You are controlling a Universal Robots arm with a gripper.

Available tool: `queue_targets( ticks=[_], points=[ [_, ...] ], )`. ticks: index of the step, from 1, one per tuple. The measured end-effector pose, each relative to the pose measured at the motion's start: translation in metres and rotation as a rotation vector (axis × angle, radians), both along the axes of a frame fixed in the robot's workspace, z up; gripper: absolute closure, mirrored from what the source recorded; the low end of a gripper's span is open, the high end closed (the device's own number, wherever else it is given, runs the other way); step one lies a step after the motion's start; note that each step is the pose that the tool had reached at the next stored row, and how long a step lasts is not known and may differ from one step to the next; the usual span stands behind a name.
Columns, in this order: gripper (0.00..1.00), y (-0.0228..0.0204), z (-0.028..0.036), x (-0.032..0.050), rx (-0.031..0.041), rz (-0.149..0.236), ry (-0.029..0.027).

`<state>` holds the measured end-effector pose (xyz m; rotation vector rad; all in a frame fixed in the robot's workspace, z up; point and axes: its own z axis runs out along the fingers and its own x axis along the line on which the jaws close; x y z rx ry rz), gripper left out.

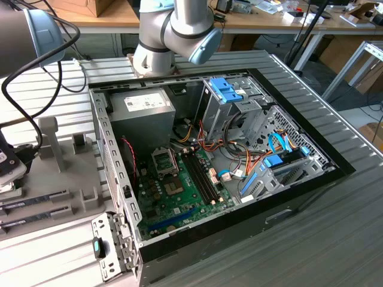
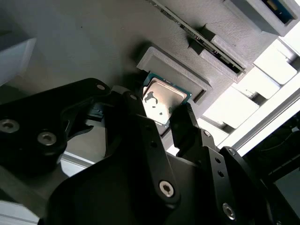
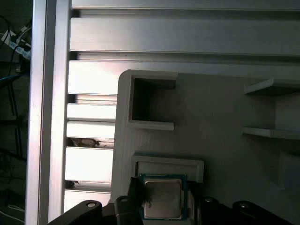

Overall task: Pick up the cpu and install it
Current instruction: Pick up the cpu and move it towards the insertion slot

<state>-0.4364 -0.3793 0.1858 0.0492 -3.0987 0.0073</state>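
The cpu is a small square chip with a silvery top and a thin green rim. It lies flat in a shallow nest of the grey printed holder, against a raised lip. In both wrist views my gripper is down over it, one black finger against one edge and the other finger against the opposite edge, shut on the chip. The same cpu sits between the fingers of the gripper. The motherboard's socket frame stands inside the open computer case.
The grey holder lies at the exterior view's left, beside the case, with memory sticks on it. The power-supply box, drive cages and cables crowd the case. Slatted aluminium table surrounds everything.
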Motion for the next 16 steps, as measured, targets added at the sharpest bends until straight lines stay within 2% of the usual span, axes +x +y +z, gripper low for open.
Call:
queue_targets(
  ticks=[1,2,10,16],
  points=[
    [0.51,0.0000,0.0000,0.0000,0.0000,0.000,0.0000],
    [0.45,0.0000,0.0000,0.0000,0.0000,0.000,0.0000],
    [0.45,0.0001,0.0040,0.0000,0.0000,0.000,0.0000],
    [0.45,0.0001,0.0047,0.0000,0.0000,0.000,0.0000]
  ],
)
